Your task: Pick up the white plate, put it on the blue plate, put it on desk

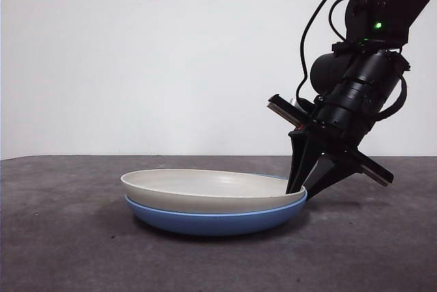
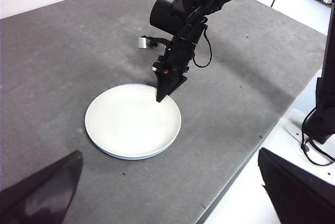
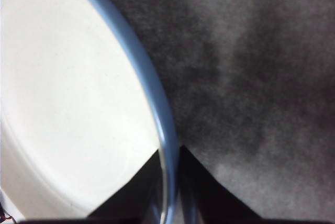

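Cream-white over blue: the white plate (image 1: 205, 188) sits nested inside the blue plate (image 1: 215, 220), left of centre in the front view. Only a thin blue rim shows around it from above. Stack rests flat on the desk (image 1: 61, 251). So pick-and-stack looks done.

At the stack's right edge, the right gripper (image 1: 305, 190) comes down steeply from the upper right. Its own wrist view shows one jaw over the white plate's inner face and the other outside the blue rim. Jaws are pinching the rims of both plates, narrow gap between them, rims filling it. Whether it's clamped tight or just closed around them, can't tell for sure; reads as gripping.

Left gripper (image 2: 167, 219): parked high, looking down at the whole scene, well apart from the plates. Jaws spread wide, nothing between them.

Judgement: what's left is the "put it on desk" part. Stack is already touching the desk, with no visible gap under the blue plate. Remaining work is probably just release and retreat, unless the stack is meant to move elsewhere.
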